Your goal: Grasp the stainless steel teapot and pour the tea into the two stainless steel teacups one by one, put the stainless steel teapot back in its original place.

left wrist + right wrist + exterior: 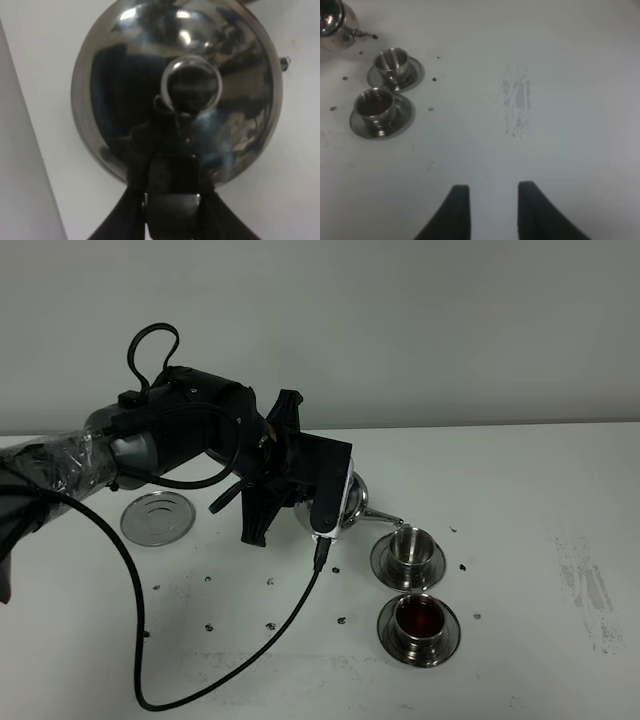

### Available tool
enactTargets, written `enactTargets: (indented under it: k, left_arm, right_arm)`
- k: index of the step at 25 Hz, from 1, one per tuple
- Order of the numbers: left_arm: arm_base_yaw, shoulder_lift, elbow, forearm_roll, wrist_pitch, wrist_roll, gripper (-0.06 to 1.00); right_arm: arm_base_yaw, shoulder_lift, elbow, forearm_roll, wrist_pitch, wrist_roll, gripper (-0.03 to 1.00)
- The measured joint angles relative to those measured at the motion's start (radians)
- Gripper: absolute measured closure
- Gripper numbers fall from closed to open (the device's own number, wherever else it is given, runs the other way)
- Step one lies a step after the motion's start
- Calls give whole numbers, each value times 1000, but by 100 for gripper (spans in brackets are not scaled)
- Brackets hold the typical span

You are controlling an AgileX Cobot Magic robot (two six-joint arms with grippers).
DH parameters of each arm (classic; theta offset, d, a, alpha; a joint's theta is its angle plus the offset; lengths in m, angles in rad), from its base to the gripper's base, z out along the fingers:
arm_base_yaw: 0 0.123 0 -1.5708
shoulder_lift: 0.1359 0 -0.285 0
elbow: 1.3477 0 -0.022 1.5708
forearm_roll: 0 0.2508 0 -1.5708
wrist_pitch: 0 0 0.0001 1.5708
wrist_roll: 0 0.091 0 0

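exterior high: dark specks (pixel 271 581) dot white table (pixel 540 480) around teacups (pixel 411 548).

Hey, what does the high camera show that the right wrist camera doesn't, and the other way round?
Only the high camera: the left arm holding the teapot, the flat steel disc to the left of it, and a looping black cable. Only the right wrist camera: the right claw, fingers apart and empty. Both: the teapot with its spout toward the far cup, the near cup holding dark tea, and the grey smudge on the table.
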Motion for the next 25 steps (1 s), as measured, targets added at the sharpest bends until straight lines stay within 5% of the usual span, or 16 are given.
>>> enactTargets:
  k: [25]
  left_arm:
    - [-57, 35, 0, 168, -96, 2, 70]
  right_arm:
    - [0, 0, 0, 0, 0, 1, 75]
